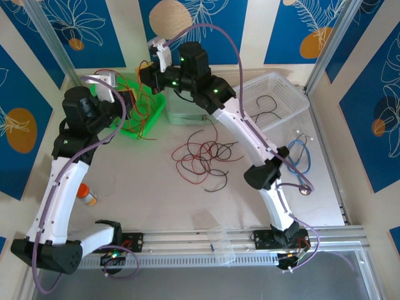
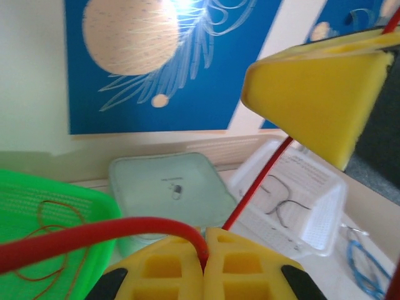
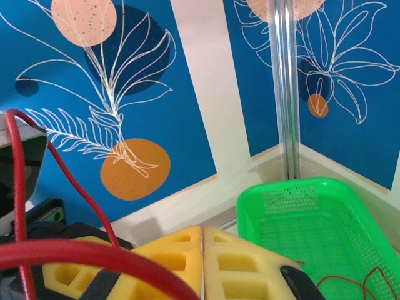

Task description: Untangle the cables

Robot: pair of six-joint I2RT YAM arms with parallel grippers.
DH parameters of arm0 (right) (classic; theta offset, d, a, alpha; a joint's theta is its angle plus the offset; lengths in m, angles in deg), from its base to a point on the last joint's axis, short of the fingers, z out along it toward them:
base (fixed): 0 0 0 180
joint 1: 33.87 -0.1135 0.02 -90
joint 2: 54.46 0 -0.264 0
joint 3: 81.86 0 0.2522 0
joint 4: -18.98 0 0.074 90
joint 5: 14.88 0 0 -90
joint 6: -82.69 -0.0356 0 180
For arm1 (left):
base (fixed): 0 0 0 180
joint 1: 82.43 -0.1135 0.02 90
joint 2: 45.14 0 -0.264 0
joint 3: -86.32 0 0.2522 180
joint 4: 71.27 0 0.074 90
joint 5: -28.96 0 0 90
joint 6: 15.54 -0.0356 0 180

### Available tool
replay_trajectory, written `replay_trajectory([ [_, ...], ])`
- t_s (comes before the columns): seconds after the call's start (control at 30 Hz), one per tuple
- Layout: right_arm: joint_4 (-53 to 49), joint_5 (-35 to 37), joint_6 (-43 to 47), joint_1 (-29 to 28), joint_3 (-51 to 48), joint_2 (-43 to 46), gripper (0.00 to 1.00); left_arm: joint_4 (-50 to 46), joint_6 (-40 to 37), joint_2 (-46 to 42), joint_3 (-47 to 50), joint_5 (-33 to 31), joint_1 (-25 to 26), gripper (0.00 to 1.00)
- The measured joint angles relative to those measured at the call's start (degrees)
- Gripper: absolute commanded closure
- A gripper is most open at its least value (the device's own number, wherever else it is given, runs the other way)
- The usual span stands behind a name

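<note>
The red cable [image 2: 94, 234] is caught in the seam of my left gripper [image 2: 204, 257]. Its yellow fingers are clenched on it, and the loose end bends away to the left over the green basket [image 1: 134, 131]. From that seam the strand runs straight and taut up to my right gripper [image 3: 202, 265]. That one is also pressed tight, with no gap between its pads, and the same red cable curls across in front of them, so I am grasping it at two places. Both grippers hang in the air at the far left of the table [image 1: 144, 187], the right one farther back, by the wall. The rest of the cables [image 1: 206, 159], red and black, lie in a loose tangle on the middle of the table, well apart from my fingers. Thin red strands [image 1: 142, 106] lie inside the green basket, and a black strand [image 1: 265, 105] lies in the white basket [image 1: 290, 94] at the far right. A pale box [image 1: 181, 112] sits between the two baskets. A blue stethoscope [image 1: 299, 153] is looped near the right edge. An orange bottle [image 1: 86, 195] stands beside my left arm, and a clear cup [image 1: 222, 245] sits at the near edge between my bases.
</note>
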Motion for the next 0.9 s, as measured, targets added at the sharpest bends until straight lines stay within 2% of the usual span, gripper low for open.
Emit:
replay_trajectory([
  [0.2,3.87,0.17,-2.8,1.81,1.97,-5.7,1.0,2.97,-4.46,6.51,-1.75,-11.26,0.0,1.0],
  [0.43,17.75,2.84,-4.63,4.63,1.6,-14.93,1.0,14.1,-11.23,19.76,-3.72,-21.7,-0.15,1.0],
  [0.67,33.9,9.22,-4.59,4.57,4.76,-29.57,1.0,28.13,-14.91,31.95,-4.24,-26.95,-1.22,1.0],
  [0.9,40.26,14.08,-4.48,4.37,4.94,-37.27,1.0,40.09,-16.39,41.2,-4.85,-29.4,-2.99,1.0],
])
